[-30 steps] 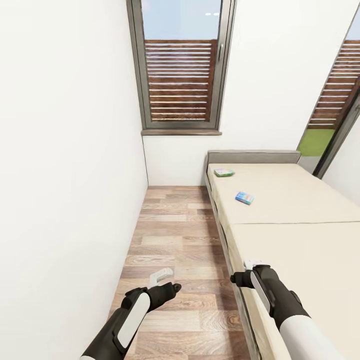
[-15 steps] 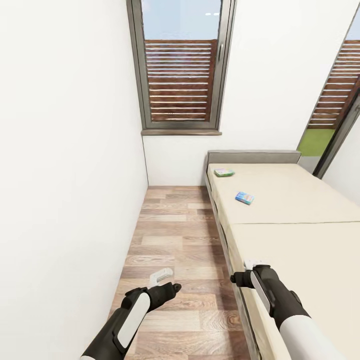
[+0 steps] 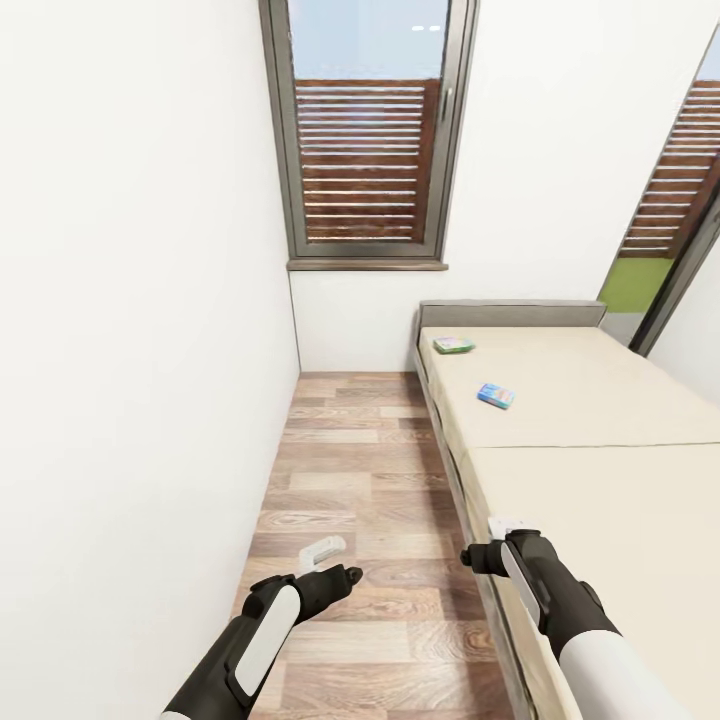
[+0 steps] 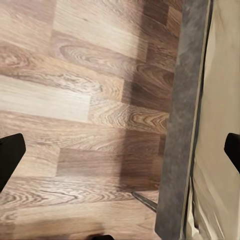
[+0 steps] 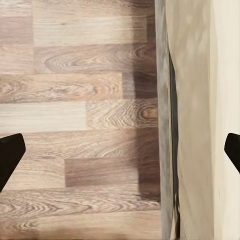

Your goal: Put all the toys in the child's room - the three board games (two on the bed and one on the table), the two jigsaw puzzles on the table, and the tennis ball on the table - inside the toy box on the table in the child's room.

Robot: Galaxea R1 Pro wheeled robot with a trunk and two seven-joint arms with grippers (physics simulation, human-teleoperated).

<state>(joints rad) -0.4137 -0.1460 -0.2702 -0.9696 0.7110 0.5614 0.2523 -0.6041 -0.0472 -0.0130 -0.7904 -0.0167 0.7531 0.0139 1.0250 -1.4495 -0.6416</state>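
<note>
- The bed (image 3: 590, 420), long and beige, runs along the right side of the plank floor (image 3: 360, 470), grey headboard at the far wall under the window (image 3: 368, 130).
- Two board games on the mattress: the green-edged one (image 3: 453, 345) near the headboard, the blue one (image 3: 496, 396) nearer.
- Left gripper (image 3: 322, 552) over the floor, jaws spread, empty.
- Right gripper (image 3: 505, 524) at the bed's edge, also spread and empty.

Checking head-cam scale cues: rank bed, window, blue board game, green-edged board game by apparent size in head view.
1. bed
2. window
3. green-edged board game and blue board game: look alike, and they lie at different depths, so unranked.
</note>
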